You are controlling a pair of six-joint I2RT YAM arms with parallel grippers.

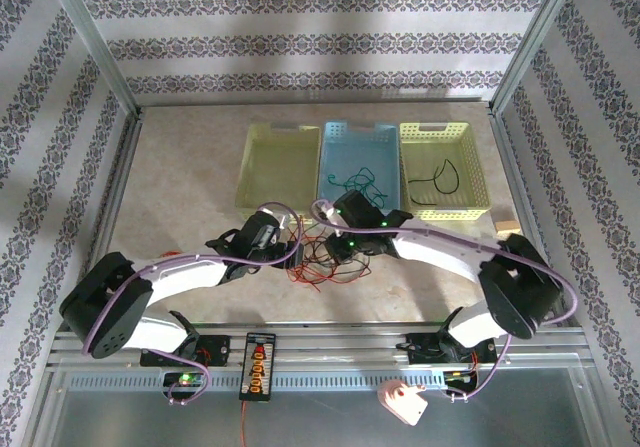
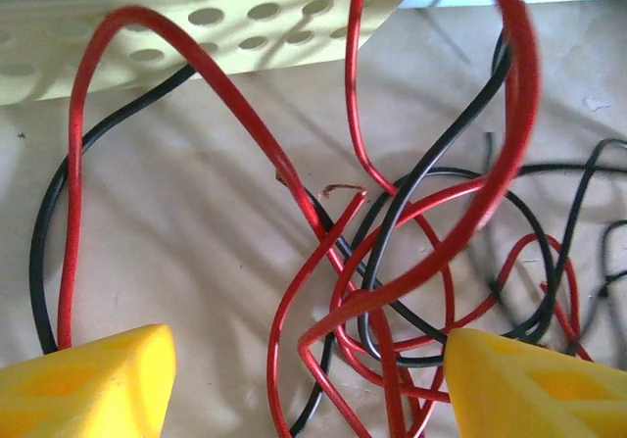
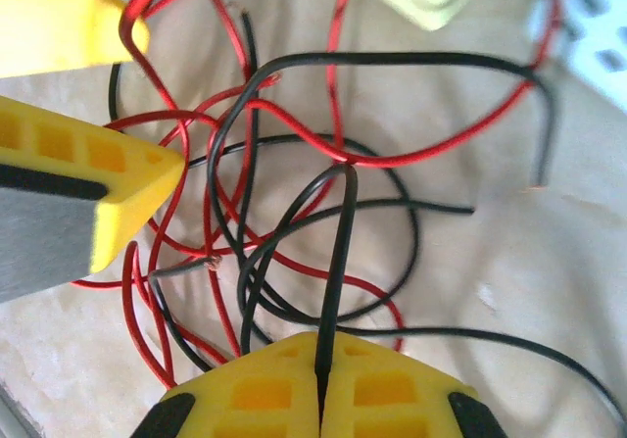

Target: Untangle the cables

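Pulling now risks cinching the knot: the right claw [image 3: 320, 384] is clamped on a black cable [image 3: 338, 252] threaded through the tangle just ahead of it, while the left claw [image 2: 304, 379], fingers apart, straddles red cable [image 2: 516, 115] loops without pinning anything.

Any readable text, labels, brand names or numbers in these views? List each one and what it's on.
No text can be read in any view.
Power strip: a row of orange parts on its face; any print is too small to read.
Three baskets: plain perforated plastic, no labels visible.
Wallpaper: ornamental pattern only, no lettering.
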